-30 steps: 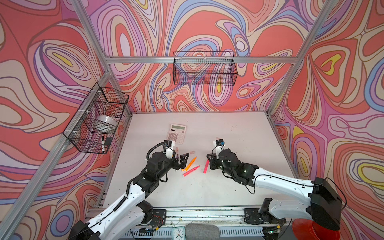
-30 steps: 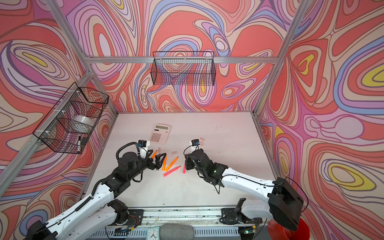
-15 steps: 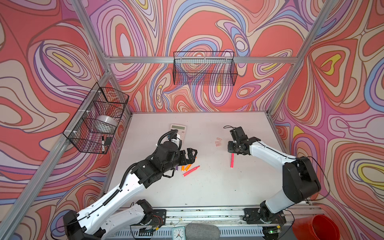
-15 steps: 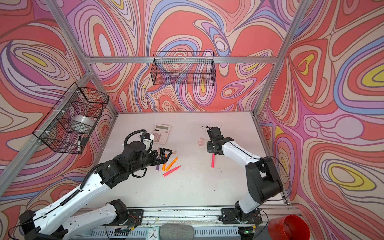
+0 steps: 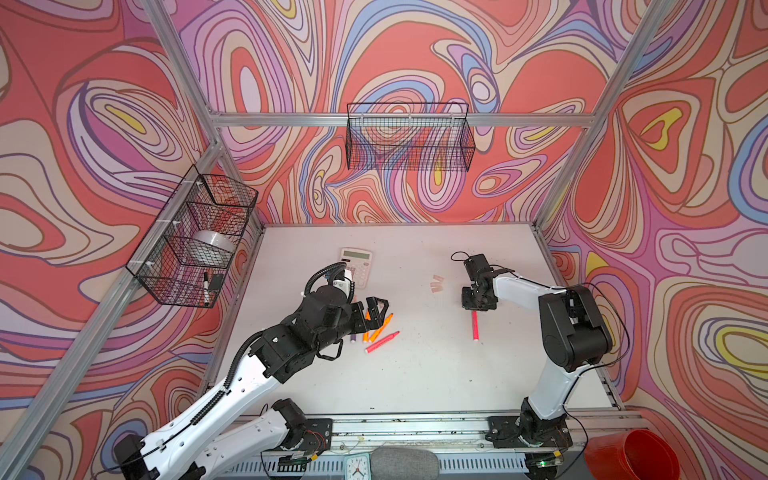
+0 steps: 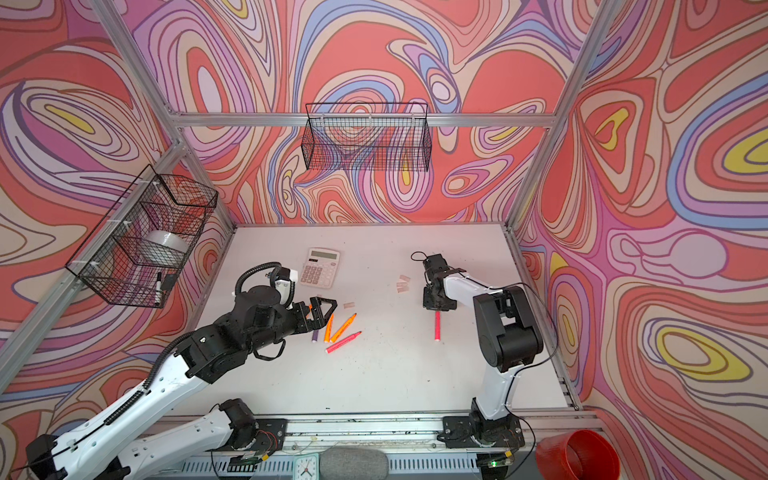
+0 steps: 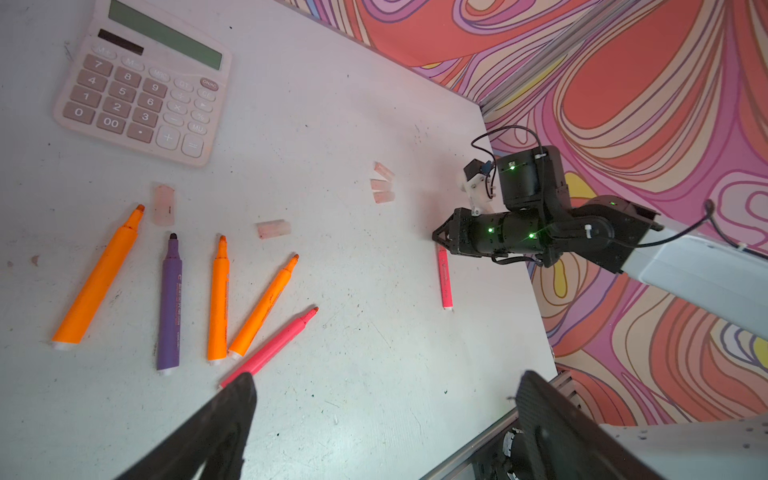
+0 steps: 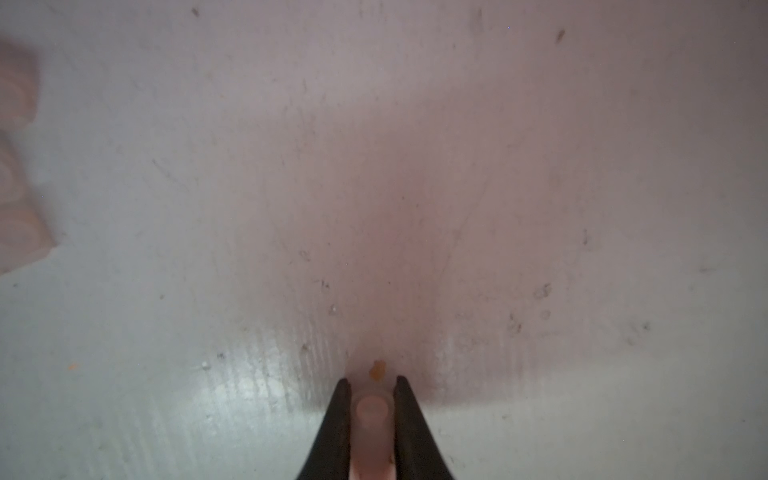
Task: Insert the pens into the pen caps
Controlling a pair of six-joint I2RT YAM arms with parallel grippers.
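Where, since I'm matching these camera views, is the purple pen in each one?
In a top view: purple pen, only its end showing past the left tool.
In a top view: that same end, beside the orange pens.
Left wrist: whole, between orange pens.
Right wrist: not in it.
Shared landmark: three pen caps side by side, blurred in the right wrist view.

One pink-red pen point(image 5: 474, 326) is held in the right gripper point(image 5: 473, 308), apart from the other pens point(image 5: 381, 342).
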